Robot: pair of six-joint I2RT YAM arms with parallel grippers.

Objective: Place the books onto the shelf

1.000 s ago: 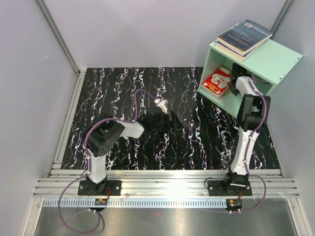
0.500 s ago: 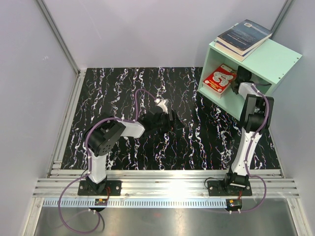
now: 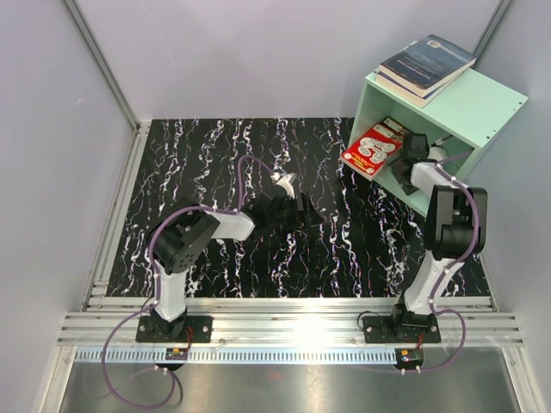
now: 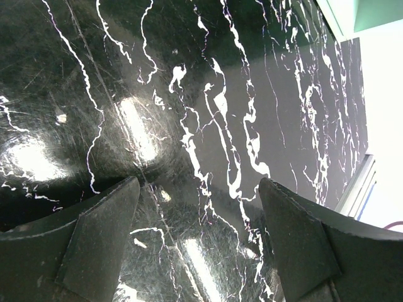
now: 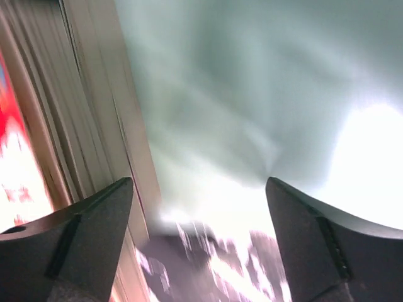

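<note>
red book tipped in the shelf mouth, right fingers spread wide

here we are at the mint-green shelf (image 3: 486, 107), a smooth painted cube with its open face turned toward the tabletop (image 4: 208, 75). the red book (image 3: 372, 148), thin and glossy with white circles, leans tilted in that opening. part of it pokes out past the front edge, so it looks loosely lodged rather than seated. the right fingers (image 5: 94, 226) are inside the box just beside it, spread wide with nothing between them, cream page edges (image 5: 94, 126) to their left. a stack of books (image 3: 426, 62) lies flat on the shelf's roof. the left fingers (image 4: 94, 233) hover wide and empty over the shiny black marbled surface, well apart from the action.
</note>
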